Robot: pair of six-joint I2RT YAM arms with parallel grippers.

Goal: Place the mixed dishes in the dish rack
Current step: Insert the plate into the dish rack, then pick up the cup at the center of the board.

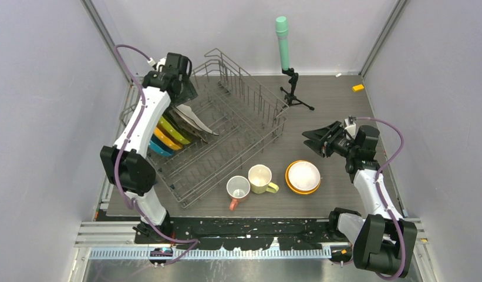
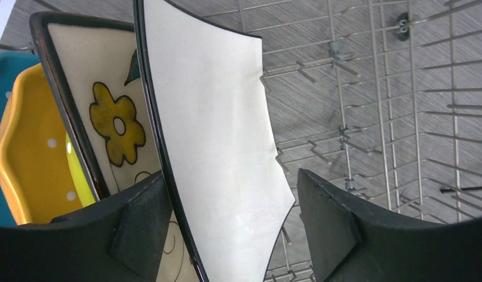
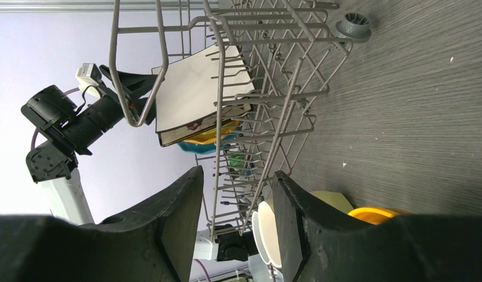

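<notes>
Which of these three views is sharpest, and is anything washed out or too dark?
Top external: evenly lit, sharp throughout. Left wrist: the white square plate looms close, bright and nearly featureless, jaws dark. Right wrist: scene turned sideways, dish rack crisp, near jaws in shadow.

The rack (image 1: 238,126) sits on the desk's (image 1: 338,106) left half. Round plates (image 1: 168,136) stand in a row at its left end, with two square plates (image 1: 191,120) just right of them. Two mugs (image 1: 260,178) stand before the rack's near corner, stacked bowls (image 1: 303,176) just right of them, and a tripod (image 1: 292,91) stands behind, right of the rack.
</notes>
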